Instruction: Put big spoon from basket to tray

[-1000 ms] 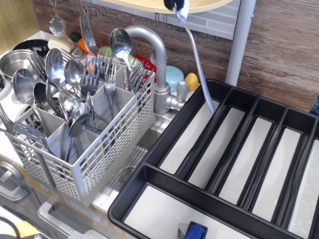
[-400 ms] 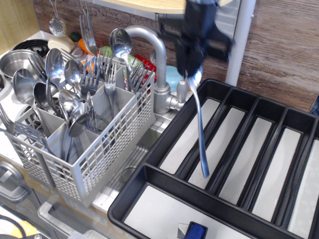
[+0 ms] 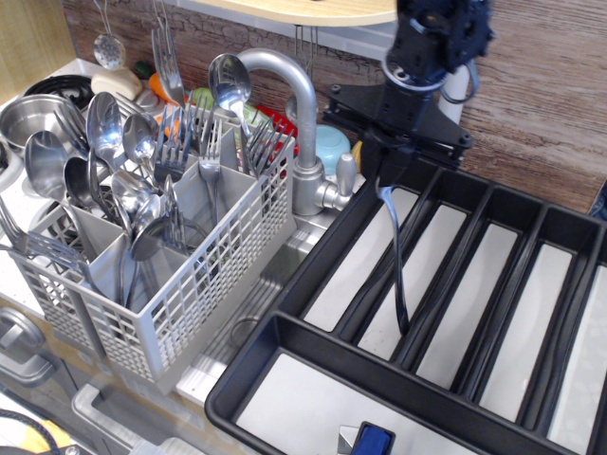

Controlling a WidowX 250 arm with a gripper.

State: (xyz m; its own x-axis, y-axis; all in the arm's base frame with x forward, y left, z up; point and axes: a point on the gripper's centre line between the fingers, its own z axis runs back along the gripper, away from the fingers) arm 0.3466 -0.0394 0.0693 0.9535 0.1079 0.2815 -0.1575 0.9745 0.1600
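The big spoon (image 3: 396, 261) hangs handle-down over the black tray (image 3: 313, 275), its bowl end hidden inside the gripper (image 3: 387, 180), which is clamped on it. The slim handle slants down into the second long slot from the left, its tip close to the pale grey bottom near the cross divider; whether it touches is unclear. The grey cutlery basket (image 3: 190, 294) stands well to the left, packed with upright spoons and forks, with the steel tap (image 3: 302, 123) between it and the tray. A small blue object (image 3: 373, 440) sits in the cross slot.
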